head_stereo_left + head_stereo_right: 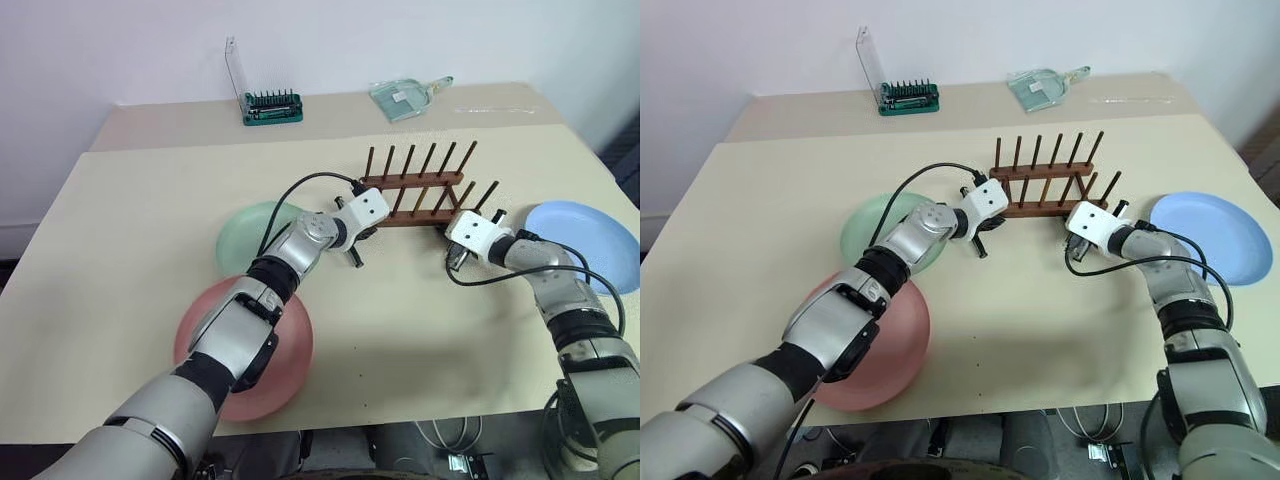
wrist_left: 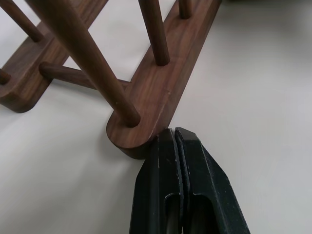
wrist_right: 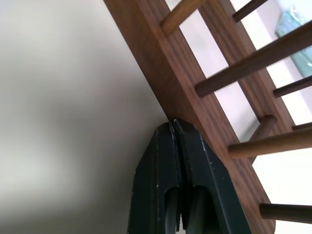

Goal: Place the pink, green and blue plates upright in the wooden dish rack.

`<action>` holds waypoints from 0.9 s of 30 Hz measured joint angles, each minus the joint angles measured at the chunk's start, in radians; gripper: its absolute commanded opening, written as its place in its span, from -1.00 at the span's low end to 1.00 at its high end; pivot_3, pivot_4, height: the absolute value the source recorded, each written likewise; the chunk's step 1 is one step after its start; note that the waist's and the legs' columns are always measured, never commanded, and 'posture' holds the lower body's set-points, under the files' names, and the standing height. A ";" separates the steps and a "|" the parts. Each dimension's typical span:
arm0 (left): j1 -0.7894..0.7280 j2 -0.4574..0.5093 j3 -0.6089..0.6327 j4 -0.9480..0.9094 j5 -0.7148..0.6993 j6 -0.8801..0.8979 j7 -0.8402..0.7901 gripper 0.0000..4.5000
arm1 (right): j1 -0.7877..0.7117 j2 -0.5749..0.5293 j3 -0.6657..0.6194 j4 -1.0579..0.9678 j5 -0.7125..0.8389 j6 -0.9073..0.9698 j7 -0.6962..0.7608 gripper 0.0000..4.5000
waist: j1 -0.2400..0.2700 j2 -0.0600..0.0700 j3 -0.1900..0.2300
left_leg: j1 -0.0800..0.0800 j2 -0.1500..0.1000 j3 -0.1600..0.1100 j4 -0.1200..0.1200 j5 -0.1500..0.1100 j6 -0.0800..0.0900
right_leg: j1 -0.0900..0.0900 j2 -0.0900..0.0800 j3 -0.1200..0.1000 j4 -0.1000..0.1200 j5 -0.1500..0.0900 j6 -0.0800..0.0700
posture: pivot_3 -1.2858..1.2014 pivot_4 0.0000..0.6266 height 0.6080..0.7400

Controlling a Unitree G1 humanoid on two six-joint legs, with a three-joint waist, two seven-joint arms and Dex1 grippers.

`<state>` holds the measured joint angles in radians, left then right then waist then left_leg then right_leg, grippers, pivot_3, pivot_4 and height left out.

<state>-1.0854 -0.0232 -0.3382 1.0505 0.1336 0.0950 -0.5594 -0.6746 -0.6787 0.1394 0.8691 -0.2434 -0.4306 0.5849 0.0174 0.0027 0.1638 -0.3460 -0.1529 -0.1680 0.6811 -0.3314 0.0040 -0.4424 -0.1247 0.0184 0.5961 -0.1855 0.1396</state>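
1. Your wooden dish rack [image 1: 420, 190] stands empty near the middle of the table [image 1: 120, 240], a little toward the far edge, its two rails lined with upright pegs.
2. Your left gripper [image 2: 174, 134] has its two black fingers pressed flat together, holding nothing. The tips sit against the rounded end of the near rail, at the rack's left end.
3. Your right gripper [image 3: 171, 125] is likewise pinched closed and empty. Its tips meet the outer side of the near rail at the rack's right end.
4. The green plate [image 1: 245, 235] lies flat to the left of the rack, partly under your left forearm.
5. The pink plate [image 1: 285, 375] lies flat by the table's near edge, also partly covered by that arm.
6. The blue plate [image 1: 590, 235] lies flat near the right edge, beside your right arm.
7. Along the far edge you have a green bit holder [image 1: 272, 107] with its clear lid raised, and a clear greenish dustpan [image 1: 405, 97] further right.
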 measured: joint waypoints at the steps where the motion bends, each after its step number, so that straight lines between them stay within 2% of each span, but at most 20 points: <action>1: -0.007 -0.001 0.002 0.012 0.003 -0.005 0.003 -1.00 | -0.013 0.005 0.007 0.016 -0.010 -0.006 -0.013 -0.98 | -0.002 0.000 0.000 | 0.000 0.000 0.000 0.000 0.000 0.000 | 0.000 0.000 0.000 0.000 0.000 0.000 | 0.03 -0.52 1.00; 8: -0.029 -0.010 0.018 0.069 0.021 -0.038 0.049 -1.00 | -0.063 0.017 0.036 0.102 -0.049 -0.054 -0.072 -0.98 | -0.007 0.000 0.000 | 0.000 0.000 0.000 0.000 0.000 0.000 | 0.000 0.000 0.000 0.000 0.000 0.000 | 0.03 -0.52 1.00; 27: -0.071 0.006 0.068 0.165 0.052 -0.079 0.123 -1.00 | -0.105 0.053 0.051 0.162 -0.089 -0.053 -0.191 -0.98 | -0.013 0.000 0.000 | -0.001 0.000 0.000 0.000 0.000 0.000 | -0.002 0.000 0.000 0.000 0.000 0.000 | 0.03 -0.52 1.00</action>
<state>-1.1568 -0.0174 -0.2698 1.2158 0.1851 0.0157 -0.4366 -0.7794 -0.6254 0.1905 1.0316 -0.3324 -0.4841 0.3941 0.0042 0.0029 0.1637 -0.3474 -0.1529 -0.1679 0.6807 -0.3314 0.0040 -0.4443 -0.1245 0.0188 0.5961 -0.1853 0.1398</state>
